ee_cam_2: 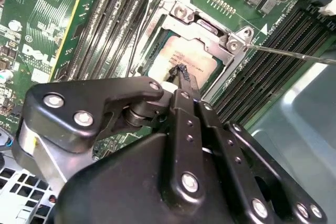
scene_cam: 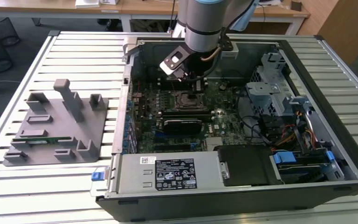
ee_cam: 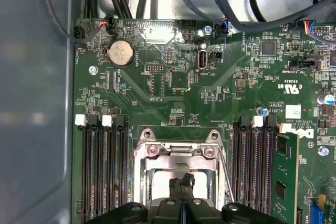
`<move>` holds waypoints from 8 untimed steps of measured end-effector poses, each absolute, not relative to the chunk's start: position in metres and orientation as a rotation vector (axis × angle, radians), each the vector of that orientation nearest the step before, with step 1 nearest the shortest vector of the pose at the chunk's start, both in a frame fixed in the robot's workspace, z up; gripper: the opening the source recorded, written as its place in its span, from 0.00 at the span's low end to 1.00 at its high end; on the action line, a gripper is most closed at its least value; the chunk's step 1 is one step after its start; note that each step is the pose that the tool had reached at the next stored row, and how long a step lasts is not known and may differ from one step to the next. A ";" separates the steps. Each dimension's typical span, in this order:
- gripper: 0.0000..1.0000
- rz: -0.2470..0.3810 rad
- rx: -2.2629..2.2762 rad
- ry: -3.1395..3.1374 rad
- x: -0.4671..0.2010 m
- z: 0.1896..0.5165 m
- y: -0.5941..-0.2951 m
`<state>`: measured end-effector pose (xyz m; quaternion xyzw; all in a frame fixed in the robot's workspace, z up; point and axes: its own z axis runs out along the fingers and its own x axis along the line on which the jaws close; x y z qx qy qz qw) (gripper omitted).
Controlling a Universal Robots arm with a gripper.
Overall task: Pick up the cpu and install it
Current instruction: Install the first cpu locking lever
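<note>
The cpu point(ee_cam_2: 184, 61), a small flat square chip with a pale silver-white metal top, lay in the open metal socket frame point(ee_cam_2: 181, 14) on the green motherboard point(ee_cam: 210, 98), directly beneath your black two-fingered gripper point(ee_cam_2: 178, 72). In both wrist views the fingertips stood pressed together, tips at or just above the chip's top near its middle; whether they touched it you could not tell. The chip sat square within the frame, its edges parallel to the black memory slots point(ee_cam: 102, 171) flanking the socket on either side. Beyond, the open dark computer case point(scene_cam: 241, 196) held the board, and the grey plastic fixture block point(scene_cam: 58, 123) rested well apart on the slatted table point(scene_cam: 17, 186), towards the exterior view's left.
</note>
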<state>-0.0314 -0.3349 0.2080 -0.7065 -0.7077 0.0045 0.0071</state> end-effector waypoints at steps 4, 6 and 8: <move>0.11 0.014 -2.209 -2.213 -0.031 0.210 -0.335; 0.11 0.014 -2.209 -2.214 -0.031 0.214 -0.335; 0.11 0.014 -2.209 -2.213 -0.031 0.218 -0.335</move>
